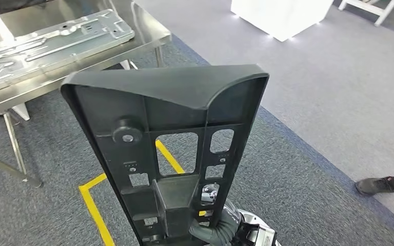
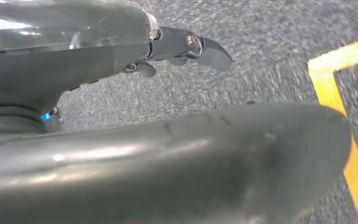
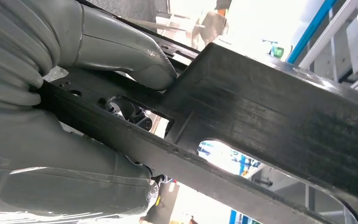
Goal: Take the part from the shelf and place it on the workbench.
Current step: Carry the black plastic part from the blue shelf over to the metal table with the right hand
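Near the robot's chest, the right robot hand (image 1: 220,225) grips the upright black plastic part (image 1: 169,148) low down; the left robot hand (image 2: 182,49) hangs empty, fingers apart. Top-heavy, the part could tip before reaching the far-left steel surface (image 1: 149,38).

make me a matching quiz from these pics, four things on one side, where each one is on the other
Things:
1. black part
2. metal panel
3. yellow tape
4. shoe

Places:
A. on the carpet behind the part
B. lying on the steel table
C. held upright by the right robot hand
D. at the right edge of the head view

Pairs: 1-C, 2-B, 3-A, 4-D
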You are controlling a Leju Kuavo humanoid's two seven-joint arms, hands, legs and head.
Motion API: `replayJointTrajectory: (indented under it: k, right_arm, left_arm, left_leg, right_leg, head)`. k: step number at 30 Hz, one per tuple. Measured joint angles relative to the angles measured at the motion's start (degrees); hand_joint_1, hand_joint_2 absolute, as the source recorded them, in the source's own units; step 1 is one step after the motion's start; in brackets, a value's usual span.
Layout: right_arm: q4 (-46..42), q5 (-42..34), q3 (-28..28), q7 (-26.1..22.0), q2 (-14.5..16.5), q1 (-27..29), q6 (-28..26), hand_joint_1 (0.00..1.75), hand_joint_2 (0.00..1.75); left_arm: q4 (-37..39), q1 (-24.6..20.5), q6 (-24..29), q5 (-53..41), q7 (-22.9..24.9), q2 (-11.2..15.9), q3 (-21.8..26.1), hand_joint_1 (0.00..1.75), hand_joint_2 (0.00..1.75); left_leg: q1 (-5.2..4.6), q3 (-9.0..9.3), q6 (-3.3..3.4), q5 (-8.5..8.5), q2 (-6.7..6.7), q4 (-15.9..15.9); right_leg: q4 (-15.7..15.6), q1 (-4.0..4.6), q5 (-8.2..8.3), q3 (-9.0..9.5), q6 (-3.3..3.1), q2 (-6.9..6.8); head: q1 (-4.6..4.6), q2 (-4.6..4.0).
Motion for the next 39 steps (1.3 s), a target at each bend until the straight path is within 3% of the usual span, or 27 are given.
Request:
replayJointTrajectory:
  k: [2, 4, 5, 6, 7, 9, 11, 13, 14, 16, 18, 20, 21, 22, 23, 25, 26, 28, 29, 31, 33, 34, 35, 36, 37, 39]
  right_arm:
    - [-0.08, 0.24, 0.0, 0.0, -0.08, 0.28, -0.25, 1.75, 1.75]
    - [-0.07, 0.55, 0.0, 0.0, -0.17, 0.68, -0.36, 1.75, 1.75]
    - [-0.06, 0.65, 0.0, 0.0, -0.19, 0.8, -0.37, 1.75, 1.75]
    - [-0.06, 0.7, 0.0, 0.0, -0.2, 0.85, -0.36, 1.75, 1.75]
    - [-0.07, 0.7, 0.0, 0.0, -0.2, 0.86, -0.36, 1.75, 1.75]
    - [-0.08, 0.69, 0.0, 0.0, -0.2, 0.85, -0.34, 1.75, 1.75]
    - [-0.08, 0.69, 0.0, 0.0, -0.22, 0.82, -0.31, 1.75, 1.75]
    - [-0.09, 0.71, 0.0, 0.0, -0.21, 0.72, -0.26, 1.75, 1.75]
    - [-0.09, 0.74, 0.0, 0.0, -0.18, 0.68, -0.22, 1.75, 1.75]
    - [-0.15, 0.83, 0.0, 0.0, -0.11, 0.74, -0.11, 1.75, 1.75]
    - [-0.2, 0.94, 0.0, 0.0, -0.1, 0.98, 0.0, 1.75, 1.75]
    - [-0.19, 1.06, 0.0, 0.0, -0.11, 1.17, 0.12, 1.75, 1.75]
    - [-0.19, 1.1, 0.0, 0.0, -0.11, 1.2, 0.18, 1.75, 1.75]
    - [-0.19, 1.14, 0.0, 0.0, -0.11, 1.22, 0.22, 1.75, 1.75]
    - [-0.21, 1.17, 0.0, 0.0, -0.11, 1.22, 0.25, 1.75, 1.75]
    - [-0.24, 1.2, 0.0, 0.0, -0.1, 1.2, 0.29, 1.75, 1.75]
    - [-0.25, 1.2, 0.0, 0.0, -0.07, 1.17, 0.38, 1.75, 1.75]
    - [-0.26, 0.99, 0.0, -0.01, 0.04, 1.1, 0.75, 1.75, 1.75]
    - [-0.28, 0.81, -0.01, -0.01, 0.11, 1.08, 0.97, 1.75, 1.75]
    - [-0.42, 0.38, -0.08, -0.02, 0.2, 1.13, 1.39, 1.75, 1.75]
    - [-0.55, 0.17, -0.26, -0.04, 0.19, 1.53, 1.7, 1.75, 1.75]
    - [-0.56, 0.15, -0.36, -0.06, 0.18, 1.83, 1.78, 1.75, 1.75]
    - [-0.56, 0.15, -0.44, -0.08, 0.17, 2.13, 1.8, 1.75, 1.75]
    - [-0.56, 0.15, -0.5, -0.09, 0.17, 2.32, 1.81, 1.75, 1.75]
    - [-0.56, 0.15, -0.54, -0.1, 0.17, 2.42, 1.82, 1.75, 1.75]
    - [-0.56, 0.15, -0.6, -0.11, 0.17, 2.43, 1.92, 1.75, 1.75]
  left_arm:
    - [-0.01, -0.14, -0.05, 0.07, -0.1, -0.03, 0.06, 0.0, 0.0]
    - [-0.01, -0.25, -0.12, 0.09, -0.21, -0.03, 0.19, 0.0, 0.0]
    - [-0.01, -0.25, -0.16, 0.09, -0.24, -0.03, 0.25, 0.0, 0.0]
    - [-0.01, -0.24, -0.2, 0.09, -0.25, -0.04, 0.31, 0.0, 0.0]
    - [-0.01, -0.25, -0.21, 0.09, -0.25, -0.04, 0.34, 0.0, 0.0]
    - [-0.01, -0.29, -0.24, 0.09, -0.26, -0.1, 0.34, 0.0, 0.0]
    - [-0.01, -0.32, -0.3, 0.1, -0.36, -0.16, 0.36, 0.0, 0.0]
    - [-0.01, -0.14, -0.43, 0.07, -0.67, -0.14, 0.44, 0.0, 0.0]
    - [-0.01, -0.02, -0.51, 0.02, -0.91, -0.13, 0.52, 0.0, 0.0]
    - [-0.01, -0.03, -0.7, -0.05, -1.3, -0.11, 0.76, 0.0, 0.0]
    - [0.0, -0.23, -0.97, -0.05, -1.55, -0.15, 1.02, 0.0, 0.0]
    - [-0.01, -0.25, -1.14, -0.03, -1.77, -0.15, 1.25, 0.0, 0.0]
    - [-0.01, -0.17, -1.16, -0.02, -1.86, -0.15, 1.32, 0.0, 0.0]
    - [-0.01, -0.1, -1.18, -0.01, -1.96, -0.14, 1.36, 0.0, 0.0]
    - [-0.01, -0.06, -1.2, 0.01, -2.04, -0.14, 1.38, 0.0, 0.0]
    - [-0.01, -0.22, -1.28, 0.09, -2.22, -0.14, 1.39, 0.0, 0.0]
    - [-0.01, -0.26, -1.39, 0.14, -2.33, -0.15, 1.39, 0.0, 0.0]
    - [-0.01, -0.14, -1.75, 0.38, -2.66, -0.16, 1.45, 0.0, 0.0]
    - [-0.01, 0.01, -2.0, 0.5, -2.86, -0.18, 1.53, 0.0, 0.0]
    - [0.0, 0.03, -2.58, 0.79, -3.33, -0.22, 1.74, 0.0, 0.0]
    - [-0.01, -0.19, -3.13, 1.08, -3.92, -0.25, 2.09, 0.0, 0.0]
    - [-0.01, -0.28, -3.32, 1.17, -4.21, -0.25, 2.33, 0.0, 0.0]
    - [-0.01, -0.3, -3.44, 1.22, -4.44, -0.26, 2.56, 0.0, 0.0]
    - [-0.01, -0.3, -3.54, 1.26, -4.64, -0.26, 2.73, 0.0, 0.0]
    - [-0.01, -0.29, -3.61, 1.3, -4.75, -0.27, 2.81, 0.0, 0.0]
    - [-0.01, -0.23, -3.79, 1.42, -4.95, -0.32, 2.89, 0.0, 0.0]
  left_leg:
    - [0.18, 0.06, 0.44, 0.19, -1.17, -0.16]
    - [0.17, -0.02, 0.6, 0.22, -2.6, -0.08]
    - [0.17, -0.01, 0.59, 0.2, -3.41, -0.01]
    - [0.18, 0.05, 0.55, 0.17, -4.22, 0.07]
    - [0.2, 0.15, 0.47, 0.12, -5.01, 0.15]
    - [0.18, 0.1, 0.13, -0.03, -6.45, 0.45]
    - [0.25, -0.29, -0.53, -0.04, -7.69, 0.62]
    - [0.38, -0.6, -1.35, 0.11, -8.64, 0.46]
    - [0.37, -0.75, -1.69, -0.06, -8.06, 0.68]
    - [0.31, -2.25, -2.27, -2.15, -5.12, 3.9]
    - [0.48, -5.69, -2.84, -5.97, -2.57, 11.17]
    - [0.71, -8.19, -3.25, -7.76, -2.06, 16.62]
    - [0.77, -7.91, -3.35, -7.03, -1.89, 16.31]
    - [0.8, -6.5, -3.37, -5.39, -1.53, 13.77]
    - [0.79, -4.28, -3.27, -3.38, -0.7, 9.71]
    - [0.39, -0.55, -2.63, -1.07, 1.35, 2.73]
    - [0.19, 0.24, -2.2, -0.8, 1.93, 1.13]
    - [0.02, 0.22, -1.36, -0.91, 1.4, 0.68]
    - [0.1, 0.26, -1.02, -0.82, 1.07, 0.52]
    - [0.34, 0.41, -0.31, -0.55, 0.52, 0.12]
    - [0.37, 0.39, 0.15, -0.45, 0.0, 0.03]
    - [0.35, 0.35, 0.26, -0.46, -0.33, 0.06]
    - [0.32, 0.36, 0.3, -0.49, -0.67, 0.1]
    - [0.32, 0.41, 0.29, -0.54, -1.01, 0.16]
    - [0.33, 0.49, 0.23, -0.61, -1.31, 0.24]
    - [0.29, 0.61, -0.09, -0.87, -1.8, 0.55]
  right_leg:
    - [6.2, -0.31, -3.39, -2.91, 0.47, 3.37]
    - [13.42, -0.44, -5.93, -6.77, 0.66, 4.56]
    - [14.76, -0.49, -5.64, -7.71, 0.69, 4.7]
    - [13.86, -0.54, -4.21, -7.61, 0.67, 4.81]
    - [10.83, -0.6, -1.94, -6.46, 0.58, 5.15]
    - [3.05, -0.79, 1.85, -3.35, 0.21, 7.55]
    - [-0.7, -0.76, 2.83, -1.89, -0.22, 9.24]
    - [-1.05, -0.67, 2.88, -1.74, -0.85, 8.32]
    - [-1.31, -0.73, 3.0, -1.6, -1.27, 7.69]
    - [-1.81, -0.93, 3.17, -1.35, -2.06, 6.2]
    - [-1.85, -0.7, 3.03, -1.27, -2.5, 4.58]
    - [-1.81, -0.52, 2.86, -1.2, -2.56, 2.98]
    - [-1.79, -0.5, 2.74, -1.09, -2.51, 2.23]
    - [-1.78, -0.49, 2.6, -0.9, -2.4, 1.52]
    - [-1.75, -0.47, 2.41, -0.66, -2.24, 0.86]
    - [-1.61, -0.17, 1.96, -0.27, -1.69, -0.23]
    - [-1.55, -0.02, 1.78, -0.14, -1.38, -0.66]
    - [-1.58, 0.11, 1.64, 0.07, -0.79, -1.34]
    - [-1.43, -0.01, 1.43, 0.15, -0.46, -1.04]
    - [1.03, -0.29, -0.39, -0.81, 0.11, 1.34]
    - [7.88, -0.49, -3.98, -4.15, 0.42, 4.0]
    - [11.67, -0.51, -5.43, -6.11, 0.52, 4.49]
    - [14.09, -0.53, -5.83, -7.48, 0.59, 4.65]
    - [14.55, -0.55, -5.15, -7.97, 0.62, 4.69]
    - [12.88, -0.59, -3.48, -7.44, 0.6, 4.7]
    - [5.58, -0.63, 0.59, -4.36, 0.34, 4.8]
  head:
    - [0.02, 0.0]
    - [0.02, 0.0]
    - [0.02, 0.0]
    - [0.02, 0.0]
    - [0.02, 0.0]
    - [0.02, 0.0]
    - [0.02, 0.0]
    - [0.02, 0.0]
    - [0.02, 0.0]
    - [0.0, 0.0]
    - [0.0, 0.0]
    - [0.0, 0.0]
    - [0.0, 0.0]
    - [0.0, 0.0]
    - [0.0, 0.0]
    - [0.02, 0.0]
    - [0.03, 0.0]
    - [0.04, 0.0]
    - [0.04, 0.0]
    - [0.04, 0.0]
    - [0.04, 0.0]
    - [0.04, 0.0]
    - [0.04, 0.0]
    - [0.04, 0.0]
    - [0.04, 0.0]
    - [0.04, 0.0]
